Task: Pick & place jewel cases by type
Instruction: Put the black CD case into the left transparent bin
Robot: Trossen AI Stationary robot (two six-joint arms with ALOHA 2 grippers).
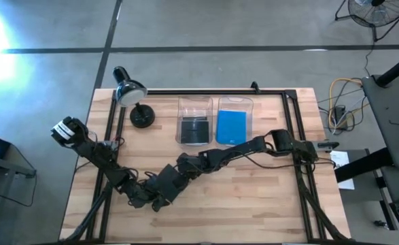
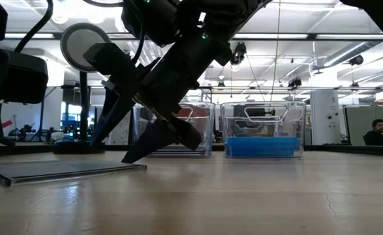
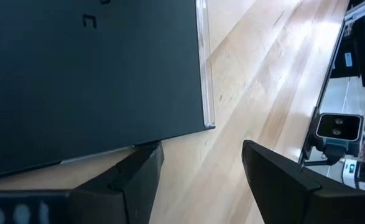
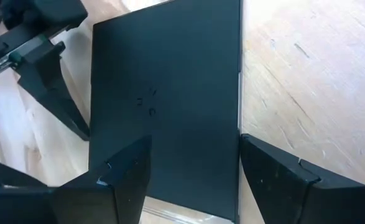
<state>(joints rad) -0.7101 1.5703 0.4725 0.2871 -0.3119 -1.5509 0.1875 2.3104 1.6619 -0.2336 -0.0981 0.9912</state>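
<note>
At the far left of the tabletop [image 1: 267, 204] stands a black desk lamp [image 1: 132, 102], clear of the work. Just forward of it the left hand [image 3: 201, 168] reaches low toward the front, its fingers apart with nothing between them; one finger [image 3: 129, 177] sits at the edge of a dark jewel case [image 4: 163, 106] that lies flat on the wood, so it looks placed to steady or nudge that case rather than lift it.

The right arm stretches across from the right side and brings the right hand [image 4: 191, 180] down over the same case, fingers spread on either side of its near edge (not yet closed on it, as far as the wrist view shows). That straddling pose suits a pinch across the thin edge.

Farther right and toward the back sit two clear bins side by side: the left bin [image 1: 196, 105] holds dark cases, the right bin [image 1: 234, 103] holds blue cases [image 1: 231, 127]. By colour, this dark case probably belongs in the left bin.
</note>
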